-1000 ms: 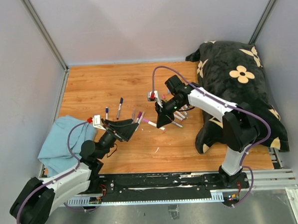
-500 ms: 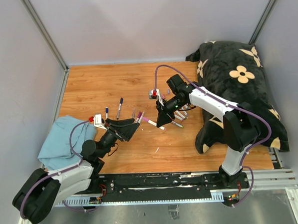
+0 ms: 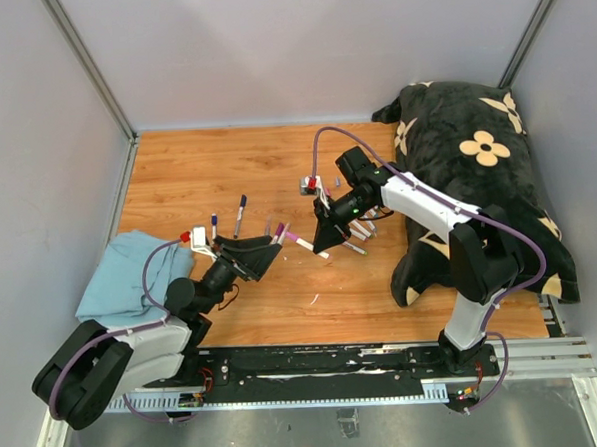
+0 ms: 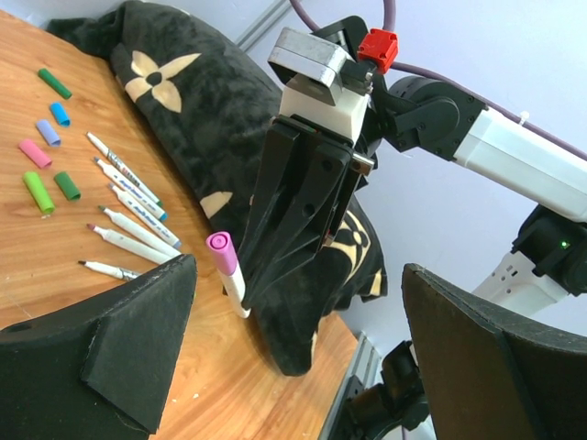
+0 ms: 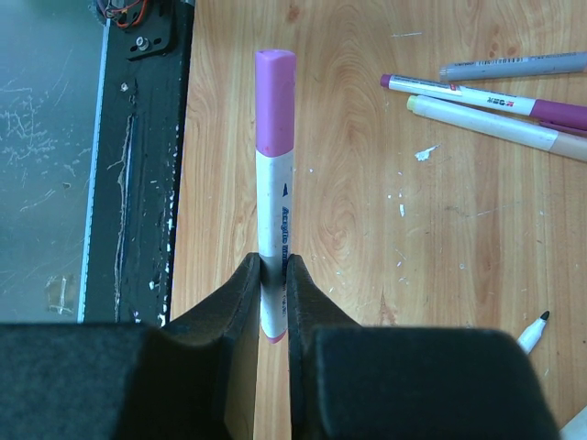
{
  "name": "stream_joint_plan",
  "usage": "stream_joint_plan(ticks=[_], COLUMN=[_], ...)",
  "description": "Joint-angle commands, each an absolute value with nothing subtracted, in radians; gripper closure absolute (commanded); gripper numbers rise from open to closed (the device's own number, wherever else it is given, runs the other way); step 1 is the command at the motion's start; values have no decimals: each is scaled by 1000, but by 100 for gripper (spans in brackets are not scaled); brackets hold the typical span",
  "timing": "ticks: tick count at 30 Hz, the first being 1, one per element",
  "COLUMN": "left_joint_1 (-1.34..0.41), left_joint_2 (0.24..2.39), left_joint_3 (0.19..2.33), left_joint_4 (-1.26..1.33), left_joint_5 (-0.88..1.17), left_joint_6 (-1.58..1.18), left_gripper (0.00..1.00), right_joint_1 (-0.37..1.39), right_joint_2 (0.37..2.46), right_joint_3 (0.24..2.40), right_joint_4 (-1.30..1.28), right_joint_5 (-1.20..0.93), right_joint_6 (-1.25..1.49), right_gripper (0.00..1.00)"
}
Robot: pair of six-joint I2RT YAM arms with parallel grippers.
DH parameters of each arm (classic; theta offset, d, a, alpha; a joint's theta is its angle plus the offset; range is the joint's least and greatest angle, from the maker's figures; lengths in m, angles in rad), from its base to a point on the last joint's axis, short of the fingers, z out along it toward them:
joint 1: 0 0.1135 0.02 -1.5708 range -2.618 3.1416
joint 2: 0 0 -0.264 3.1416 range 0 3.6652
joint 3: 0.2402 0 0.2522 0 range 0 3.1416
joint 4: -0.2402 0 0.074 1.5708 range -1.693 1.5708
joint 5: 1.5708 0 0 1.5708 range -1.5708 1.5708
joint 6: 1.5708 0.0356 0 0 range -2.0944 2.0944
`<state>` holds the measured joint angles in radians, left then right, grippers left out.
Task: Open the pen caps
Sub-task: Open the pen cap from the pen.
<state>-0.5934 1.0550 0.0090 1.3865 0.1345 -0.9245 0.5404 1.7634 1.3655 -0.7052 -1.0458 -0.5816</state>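
Nearest the bases, at lower left of the overhead view, the left arm's elbow has swung inward over the last second while the left hand (image 3: 264, 261) keeps its place, fingers spread wide with nothing between them. Just beyond it, the pink cap (image 4: 220, 243) now sits in line with that gap, not yet touched. The cap is still on its white pen (image 5: 274, 211), which the right hand (image 5: 273, 266) clamps by the barrel's far end, cap pointed at the left hand. This looks like the handover for a pull: the left fingers probably need to close on the cap next. Farther up the table (image 3: 196, 169) lie loose caps (image 4: 38, 191) and uncapped pens (image 4: 128, 229), evidently done.
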Motion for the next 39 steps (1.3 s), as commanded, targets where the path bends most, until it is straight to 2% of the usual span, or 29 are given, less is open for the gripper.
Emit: stream_joint_plan(ticks=[1,39], left_joint_1=[-600,-600], left_joint_2=[1082,1101], left_joint_3=[24,21], left_joint_4=[1471,1506], left_joint_5=[150,147], left_joint_6=[-929,-934], left_gripper=[3,4], right_joint_1=[528,525], right_joint_2=[1735,1741], right_joint_3=[1364,1364], right_joint_4=[-719,-720], right_joint_5=[-1081,-1093], right_joint_6=[-575,-573], right_gripper=[99,99])
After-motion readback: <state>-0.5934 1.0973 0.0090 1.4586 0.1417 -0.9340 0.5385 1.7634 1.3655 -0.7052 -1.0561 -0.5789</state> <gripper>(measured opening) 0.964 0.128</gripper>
